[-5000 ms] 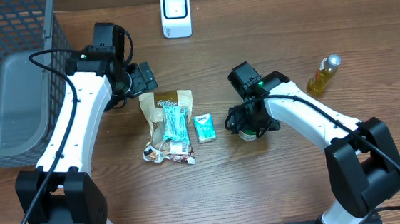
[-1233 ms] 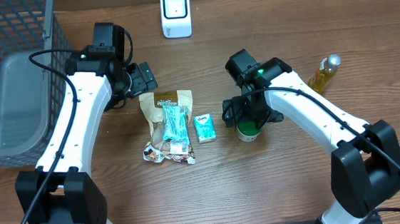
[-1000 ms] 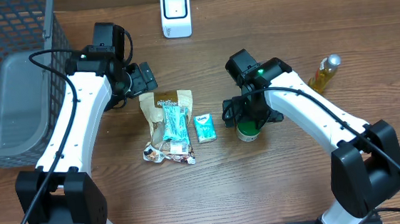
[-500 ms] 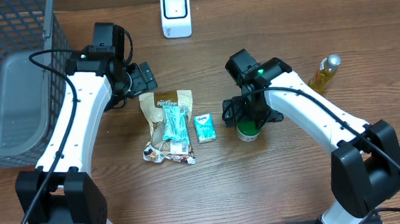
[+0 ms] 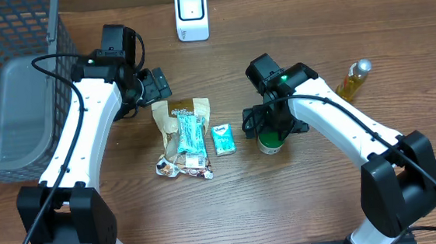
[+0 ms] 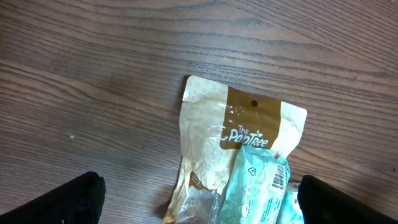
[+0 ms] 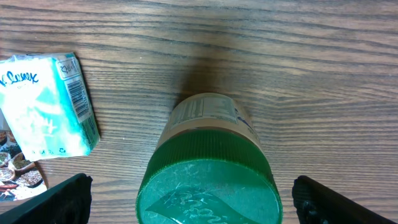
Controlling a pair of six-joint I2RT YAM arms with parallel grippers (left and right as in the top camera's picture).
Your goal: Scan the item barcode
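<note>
A jar with a green ribbed lid [image 5: 270,143] stands upright on the wooden table, right of centre. My right gripper [image 5: 273,124] hangs just above it, open. In the right wrist view the lid [image 7: 208,186] fills the space between the two black fingertips [image 7: 62,200], with a gap on each side; the right gripper [image 7: 199,202] holds nothing. A label with small print shows on the jar's side [image 7: 205,112]. A white scanner [image 5: 192,15] stands at the far edge. My left gripper [image 5: 153,86] is open over the top of a tan snack bag [image 6: 239,134].
A teal packet with a barcode [image 5: 190,133] lies on the snack bag [image 5: 181,133], and a teal tissue pack [image 5: 222,139] lies beside it, left of the jar. A yellow oil bottle [image 5: 353,80] stands at the right. A grey wire basket [image 5: 12,83] fills the far left.
Since five seconds ago my right arm has shifted slightly toward the far side over the jar. Over the last second nothing has moved.
</note>
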